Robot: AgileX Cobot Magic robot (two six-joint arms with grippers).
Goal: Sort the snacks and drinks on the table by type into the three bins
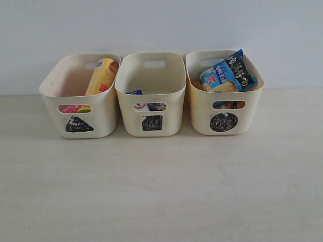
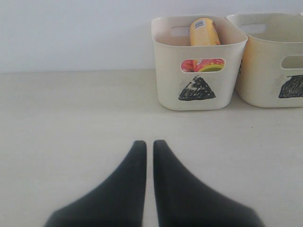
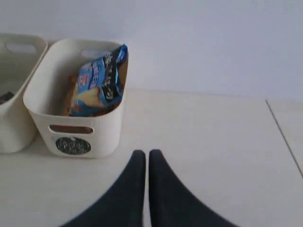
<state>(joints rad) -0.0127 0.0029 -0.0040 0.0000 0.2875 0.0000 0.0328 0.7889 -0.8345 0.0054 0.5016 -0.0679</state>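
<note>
Left gripper (image 2: 149, 144) and right gripper (image 3: 143, 153) hang above the table (image 1: 161, 191), jaws pressed together on nothing. Triangle bin (image 1: 103, 121) holds the yellow-orange chip tube (image 1: 102, 75) (a pink tube (image 1: 69, 108) shows through its slot); square bin (image 1: 128, 123), the carton (image 1: 135, 93); circle bin (image 1: 202, 118), the blue bag (image 1: 229, 74).

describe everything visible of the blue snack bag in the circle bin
The glossy blue crinkly plastic snack bag has a black band with white characters along one edge and a yellow food picture on its front. It stands tilted in the cream plastic tub marked with a black circle, one corner poking above the rim, resting on orange packaging.
</note>
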